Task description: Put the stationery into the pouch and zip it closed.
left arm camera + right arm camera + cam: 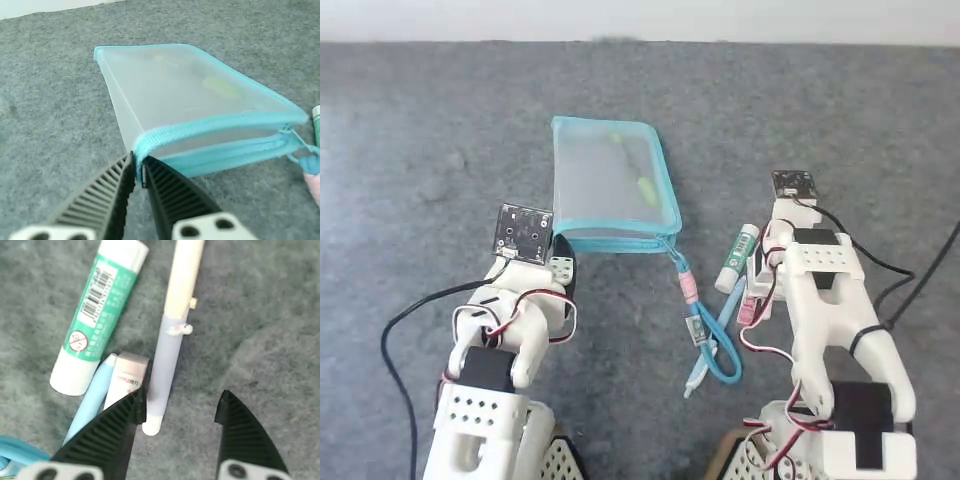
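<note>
Pinched nearly together, the left jaws grip the closest corner of the pouch [200,95], with its teal edging caught right at their tips. From that corner the frosted, see-through pouch stretches away from them, sloping down towards the grey worktop [440,150]. Something small and yellow-green [645,186] shows faintly through its wall. The zip [235,150] runs along the side facing these jaws, but I cannot tell whether it is done up. A teal wrist strap [718,352] trails from the far end of that side.

Spread wide, the right jaws hang low over the loose stationery and hold nothing. A pen with a lilac barrel [167,360] and a cream cap lies lengthwise away from them, its end just inside the tip of one jaw. The rest of the gap is over bare worktop. A small eraser [127,377] sits just beside that pen, partly hidden behind the same tip. A pale blue pen [92,405] lies on the outer side of that jaw, touching the eraser. Beyond both rests a green and white glue stick [97,315], clear of the jaws.
</note>
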`<state>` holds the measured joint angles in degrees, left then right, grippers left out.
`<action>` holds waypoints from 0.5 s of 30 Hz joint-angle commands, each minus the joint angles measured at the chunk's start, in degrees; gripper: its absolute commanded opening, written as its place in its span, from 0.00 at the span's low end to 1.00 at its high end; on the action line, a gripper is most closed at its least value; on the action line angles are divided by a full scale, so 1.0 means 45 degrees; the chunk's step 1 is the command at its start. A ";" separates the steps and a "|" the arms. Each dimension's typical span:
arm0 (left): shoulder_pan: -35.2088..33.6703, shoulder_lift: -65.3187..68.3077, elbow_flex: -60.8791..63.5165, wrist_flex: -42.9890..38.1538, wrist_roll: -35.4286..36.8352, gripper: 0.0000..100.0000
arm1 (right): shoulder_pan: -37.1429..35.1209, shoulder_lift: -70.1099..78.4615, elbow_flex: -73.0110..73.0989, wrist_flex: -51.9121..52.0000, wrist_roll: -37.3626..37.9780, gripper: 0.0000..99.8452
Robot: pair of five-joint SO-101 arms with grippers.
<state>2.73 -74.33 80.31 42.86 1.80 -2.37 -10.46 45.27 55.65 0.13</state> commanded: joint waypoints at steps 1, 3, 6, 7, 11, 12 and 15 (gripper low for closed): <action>0.0000 0.0020 -0.0322 0.0000 0.0195 0.01 | -0.0225 0.0635 -0.0234 -0.0088 -0.0117 0.22; 0.0000 0.0020 -0.0322 0.0000 0.0195 0.01 | -0.0283 0.1397 -0.0703 0.0029 -0.0117 0.22; 0.0000 0.0020 -0.0322 0.0000 0.0195 0.01 | -0.0283 0.2452 -0.1368 0.0400 -0.0137 0.22; 0.0000 0.0020 -0.0322 0.0000 0.0195 0.01 | -0.0264 0.2764 -0.1563 0.0459 -0.0156 0.22; 0.0000 0.0020 -0.0322 0.0000 0.0195 0.01 | -0.0205 0.3253 -0.2149 0.0869 -0.0762 0.12; 0.0000 0.0020 -0.0322 0.0000 0.0195 0.01 | -0.0186 0.3253 -0.2149 0.0850 -0.0781 0.10; 0.0000 0.0020 -0.0322 -0.0020 0.0195 0.01 | -0.0186 0.3253 -0.2168 0.0889 -0.0762 0.06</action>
<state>2.73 -74.33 80.31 42.86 1.80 -2.55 2.46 36.75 59.16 -2.33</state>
